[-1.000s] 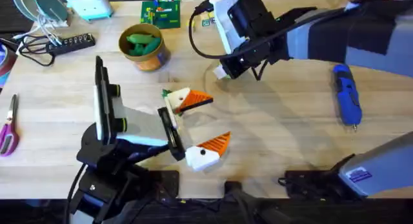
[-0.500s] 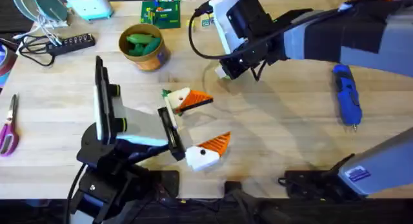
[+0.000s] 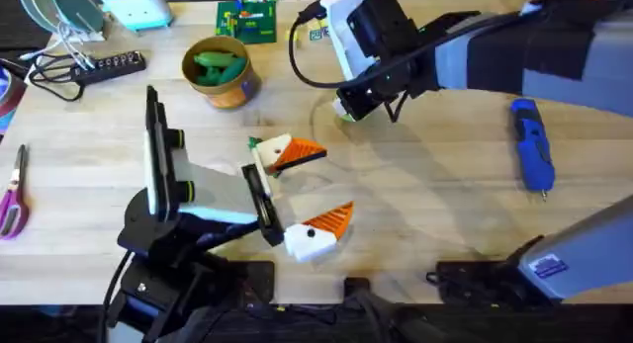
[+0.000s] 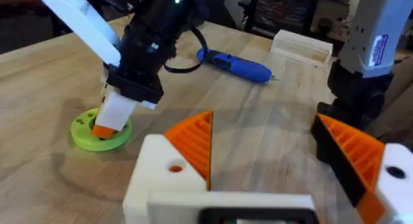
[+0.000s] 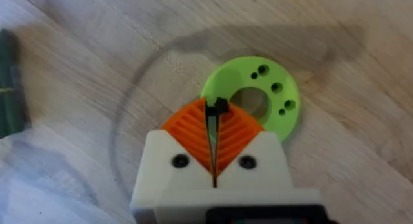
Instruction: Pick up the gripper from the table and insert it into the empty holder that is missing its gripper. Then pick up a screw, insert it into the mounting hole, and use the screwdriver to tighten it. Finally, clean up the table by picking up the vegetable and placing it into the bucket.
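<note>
My left gripper [image 3: 312, 190] stands open over the table [image 3: 435, 195], nothing between its fingers. Each finger is a white holder [image 3: 309, 244] carrying an orange ribbed gripper [image 3: 334, 219]; both show close in the left wrist view, holder [image 4: 151, 175] and gripper [image 4: 193, 143]. My right gripper [image 3: 344, 110] reaches across and points down at a flat green disc [image 5: 274, 95], its orange pads [image 5: 187, 130] shut on a small black screw [image 5: 219, 108]. The blue screwdriver [image 3: 529, 145] lies at the right. A dark green vegetable [image 3: 254, 142] lies beside the left arm's far finger. The tan bucket [image 3: 237, 91] holds bright green pieces.
Scissors [image 3: 14, 190] lie at the left edge. A power strip [image 3: 109, 64], a green circuit board [image 3: 247, 22] and a light blue device [image 3: 138, 5] line the back. Bare wood lies between the green disc and the screwdriver.
The right gripper has shifted very slightly over the green disc. The left arm has not moved.
</note>
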Robot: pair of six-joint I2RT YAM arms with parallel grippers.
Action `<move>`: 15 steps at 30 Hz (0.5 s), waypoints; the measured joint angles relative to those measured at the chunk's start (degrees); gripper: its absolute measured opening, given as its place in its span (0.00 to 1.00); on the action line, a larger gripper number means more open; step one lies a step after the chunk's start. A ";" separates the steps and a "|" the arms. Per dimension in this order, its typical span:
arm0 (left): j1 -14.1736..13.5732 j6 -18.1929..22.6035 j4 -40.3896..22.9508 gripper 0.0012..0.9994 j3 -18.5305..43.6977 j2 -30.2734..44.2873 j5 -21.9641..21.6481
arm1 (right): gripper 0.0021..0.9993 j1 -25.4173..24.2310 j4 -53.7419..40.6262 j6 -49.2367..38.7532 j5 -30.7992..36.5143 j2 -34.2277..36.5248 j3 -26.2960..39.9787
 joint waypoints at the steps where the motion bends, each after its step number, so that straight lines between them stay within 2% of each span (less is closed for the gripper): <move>1: 0.00 0.00 0.00 0.99 0.00 0.00 0.00 | 0.01 0.00 -0.07 0.00 0.00 -0.14 0.13; 5: 0.00 0.00 0.00 0.99 0.00 0.00 0.00 | 0.01 0.00 -0.46 0.00 0.00 -3.21 0.35; 15: 0.00 0.00 0.00 0.99 0.00 -0.01 0.00 | 0.01 0.50 -4.03 0.87 -0.28 -19.01 2.17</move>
